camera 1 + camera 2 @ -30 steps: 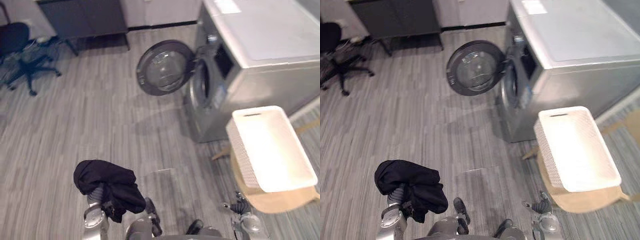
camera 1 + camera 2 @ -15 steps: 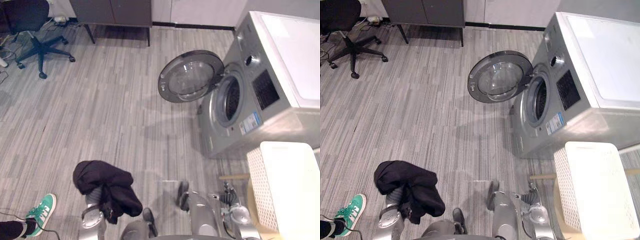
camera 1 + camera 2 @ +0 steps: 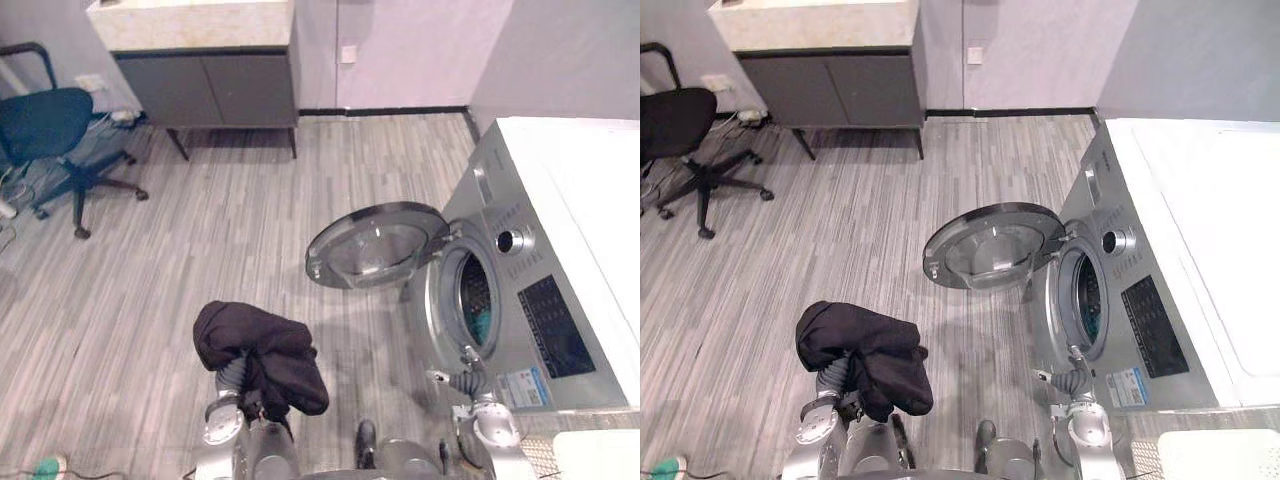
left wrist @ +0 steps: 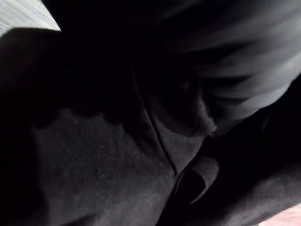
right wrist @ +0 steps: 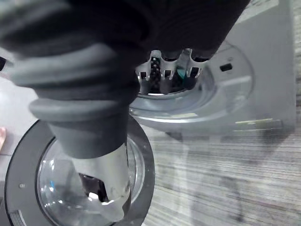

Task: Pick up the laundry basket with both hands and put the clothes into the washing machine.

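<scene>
Near right shows a corner of the white laundry basket (image 3: 598, 456). Near left, a black garment (image 3: 262, 352) covers the left hand (image 3: 231, 373); I cannot tell its grip. The right hand (image 3: 468, 383), seemingly relaxed and empty, faces the washing machine (image 3: 520, 300), whose door (image 3: 372, 246) is open.

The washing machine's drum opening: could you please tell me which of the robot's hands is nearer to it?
Right. The right hand hangs just in front of the drum opening; the left hand, draped in a black garment, is farther off, left of the open door.
</scene>
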Controlling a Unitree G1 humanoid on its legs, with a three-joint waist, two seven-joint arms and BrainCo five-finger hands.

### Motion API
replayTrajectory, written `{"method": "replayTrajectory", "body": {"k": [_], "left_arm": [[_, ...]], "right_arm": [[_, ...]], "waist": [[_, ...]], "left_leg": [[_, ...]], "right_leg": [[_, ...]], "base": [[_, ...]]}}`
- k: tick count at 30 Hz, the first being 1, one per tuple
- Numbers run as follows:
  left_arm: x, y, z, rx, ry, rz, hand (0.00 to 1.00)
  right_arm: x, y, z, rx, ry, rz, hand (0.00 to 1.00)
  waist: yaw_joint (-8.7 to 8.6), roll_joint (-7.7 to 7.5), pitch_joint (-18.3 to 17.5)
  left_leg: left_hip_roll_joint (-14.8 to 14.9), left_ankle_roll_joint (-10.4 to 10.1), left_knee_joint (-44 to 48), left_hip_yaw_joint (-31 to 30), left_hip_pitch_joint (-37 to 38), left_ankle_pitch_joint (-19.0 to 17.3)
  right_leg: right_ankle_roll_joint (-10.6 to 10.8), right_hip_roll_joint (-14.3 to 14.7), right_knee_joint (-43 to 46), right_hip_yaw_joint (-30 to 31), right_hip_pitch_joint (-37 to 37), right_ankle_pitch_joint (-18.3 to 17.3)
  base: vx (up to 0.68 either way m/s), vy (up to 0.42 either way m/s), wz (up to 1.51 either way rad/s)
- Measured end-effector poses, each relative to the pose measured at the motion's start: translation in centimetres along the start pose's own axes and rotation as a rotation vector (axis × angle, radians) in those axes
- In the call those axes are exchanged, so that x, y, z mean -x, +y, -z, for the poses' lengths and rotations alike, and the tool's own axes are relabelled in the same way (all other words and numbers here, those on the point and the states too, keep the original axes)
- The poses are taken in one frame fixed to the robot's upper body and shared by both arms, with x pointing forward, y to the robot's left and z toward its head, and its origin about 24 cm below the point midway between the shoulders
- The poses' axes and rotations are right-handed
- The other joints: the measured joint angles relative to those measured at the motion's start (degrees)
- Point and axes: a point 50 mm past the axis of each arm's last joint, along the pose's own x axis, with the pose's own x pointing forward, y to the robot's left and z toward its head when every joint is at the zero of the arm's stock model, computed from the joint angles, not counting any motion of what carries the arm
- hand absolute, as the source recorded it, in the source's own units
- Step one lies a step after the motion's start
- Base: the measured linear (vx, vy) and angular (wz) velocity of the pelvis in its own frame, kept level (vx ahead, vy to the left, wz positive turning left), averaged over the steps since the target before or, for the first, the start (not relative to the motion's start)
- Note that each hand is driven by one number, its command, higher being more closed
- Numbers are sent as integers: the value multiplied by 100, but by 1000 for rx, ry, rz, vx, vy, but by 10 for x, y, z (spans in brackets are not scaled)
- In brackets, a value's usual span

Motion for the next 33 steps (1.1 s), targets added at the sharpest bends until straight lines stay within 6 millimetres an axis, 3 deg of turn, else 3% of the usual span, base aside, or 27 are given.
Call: {"method": "replayTrajectory", "body": {"k": [1, 2, 3, 4, 6, 8, 9, 11, 12, 13, 15, 17, 20, 21, 22, 23, 24, 25, 26, 27, 28, 29, 30, 31, 33], "left_arm": [[2, 1, 3, -2, 8, -3, 100], [4, 1, 6, -4, 20, -2, 100], [7, 2, 12, -23, 41, 7, 100], [7, 5, 13, -39, 45, 4, 100], [7, 16, 11, -88, 35, -10, 100], [6, 21, 7, -103, 19, -16, 100], [5, 24, 4, -113, 9, -18, 100], [2, 25, -2, -125, -14, -14, 100], [-2, 26, -9, -135, -35, -14, 100], [-7, 25, -16, -135, -58, -14, 100], [-14, 27, -23, -130, -73, -26, 100], [-15, 23, -20, -125, -54, -20, 100], [-14, 23, -17, -129, -46, -23, 100], [-10, 25, -16, -127, -47, -33, 100], [-9, 26, -16, -126, -51, -35, 100], [-6, 23, -17, -118, -60, -28, 100], [-6, 19, -20, -122, -76, -12, 100], [-5, 17, -23, -126, -88, -3, 100], [-5, 15, -24, -127, -94, 4, 100], [-3, 12, -26, -127, -110, 15, 100], [-1, 7, -27, -136, -122, 22, 100], [-1, 6, -27, -149, -126, 28, 100], [-3, 4, -28, -191, -130, 45, 100], [-3, 3, -29, -205, -136, 51, 100], [-3, -5, -30, -223, -144, 80, 100]], "right_arm": [[2, 2, 3, 1, 10, -6, 0], [4, 1, 6, 2, 18, -5, 0], [6, 5, 13, -8, 50, -10, 0], [10, 9, 17, -18, 69, -18, 0], [22, 23, 27, -37, 100, -55, 0], [21, 31, 24, -50, 93, -76, 0], [17, 39, 15, -59, 67, -94, 0], [10, 46, 15, -52, 78, -119, 0], [3, 51, 14, -44, 94, -133, 0], [-1, 53, 17, -30, 117, -141, 0], [-7, 48, 24, -2, 160, -133, 0], [-7, 38, 30, 10, 184, -103, 0], [0, 29, 46, 26, 235, -84, 0], [3, 27, 49, 26, 241, -71, 0], [3, 26, 48, 26, 236, -63, 0], [3, 26, 45, 21, 221, -59, 0], [-2, 24, 40, 14, 210, -47, 0], [-6, 25, 35, 10, 196, -46, 0], [-6, 25, 34, 9, 193, -46, 0], [-7, 25, 33, 11, 189, -46, 0], [-9, 19, 32, 25, 178, -36, 0], [-9, 20, 34, 22, 189, -37, 0], [-5, 30, 38, 4, 214, -58, 0], [-4, 31, 40, 2, 220, -59, 0], [-3, 30, 42, 2, 224, -58, 0]], "waist": [[33, 89, -48], [20, 243, -129], [-8, 265, -181], [-17, 146, -230], [-18, -281, -433], [0, -416, -428], [-10, -434, -430], [-39, -429, -433], [-57, -428, -438], [-64, -436, -442], [-183, -374, -419], [-284, -219, -358], [-321, -115, -287], [-258, -64, -257], [-200, -67, -242], [-99, -88, -242], [25, -67, -231], [81, -162, -166], [124, -131, -174], [139, -29, -198], [136, 170, -195], [142, 147, -119], [121, -21, -107], [106, -118, -142], [123, -148, -139]], "left_leg": [[-91, -201, -702, -492, 65, 194], [-57, -218, -929, -696, 107, 378], [4, -334, -739, -778, 144, 512], [-19, -303, -665, -573, 213, 384], [-152, -94, -614, 237, 400, 46], [-25, -32, -673, 933, 681, -47], [85, -5, -778, 1506, 974, -69], [137, -5, -1128, 2214, 1385, -70], [144, -7, -1325, 2614, 1534, -69], [147, -13, -1426, 2897, 1575, -65], [141, -73, -1537, 3073, 1617, 34], [138, -73, -1587, 3056, 1840, 54], [668, 20, -23, 2887, 1821, 111], [1025, 518, 1197, 2355, 1490, 479], [1074, 530, 1607, 2108, 1279, 478], [1010, 382, 2068, 1557, 861, 104], [709, 324, 1916, 1075, 517, -294], [458, 237, 1326, 728, 379, -411], [355, 218, 942, 538, 343, -401], [125, 36, -50, 19, 370, -258], [94, -181, -925, -459, 517, 258], [66, -332, -871, -532, 595, 347], [-162, -281, -1008, -413, 758, 350], [-206, -258, -1020, -362, 779, 337], [-300, -137, -989, -150, 842, 261]], "right_leg": [[155, 85, 176, 240, -27, -187], [229, 184, 286, 350, -58, -314], [381, 275, 682, 658, -115, -647], [472, 198, 831, 766, -170, -729], [684, -130, 1186, 1239, -512, -907], [853, -250, 1344, 1124, -695, -811], [998, -420, 1418, 546, -875, -714], [759, -702, 1354, -846, -973, -568], [499, -857, 1122, -1943, -969, -354], [302, -873, 814, -2550, -990, -204], [158, -802, 526, -2920, -946, 15], [156, -696, 355, -2768, -766, 34], [178, -376, -25, -2508, -132, 20], [162, -239, -265, -2339, 254, 30], [162, -217, -319, -2215, 353, 25], [162, -189, -359, -1913, 409, 25], [169, -270, -362, -1588, 393, 29], [204, -344, -356, -1383, 386, 51], [205, -361, -346, -1276, 387, 51], [357, -369, -257, -1088, 390, -26], [583, -262, -100, -959, 377, -164], [667, -275, -14, -886, 376, -239], [744, -518, 82, -784, 381, -291], [768, -585, 82, -772, 385, -304], [784, -725, 93, -628, 373, -308]], "base": [[297, 281, -137], [286, 357, -131], [232, 319, -102], [336, 406, -125], [307, 320, -136], [149, 207, -177], [97, 168, -236], [85, 139, -201], [110, 107, -164], [102, 44, -153], [150, -34, -95], [192, -78, -58], [207, -113, -59], [121, -86, -61], [136, -12, -95], [129, 129, -120], [211, 228, -141], [155, 173, -113], [157, 246, -93], [134, 280, -78], [134, 280, -73], [106, 228, -45], [85, 126, -24], [127, 184, -18], [96, 141, -27]]}}
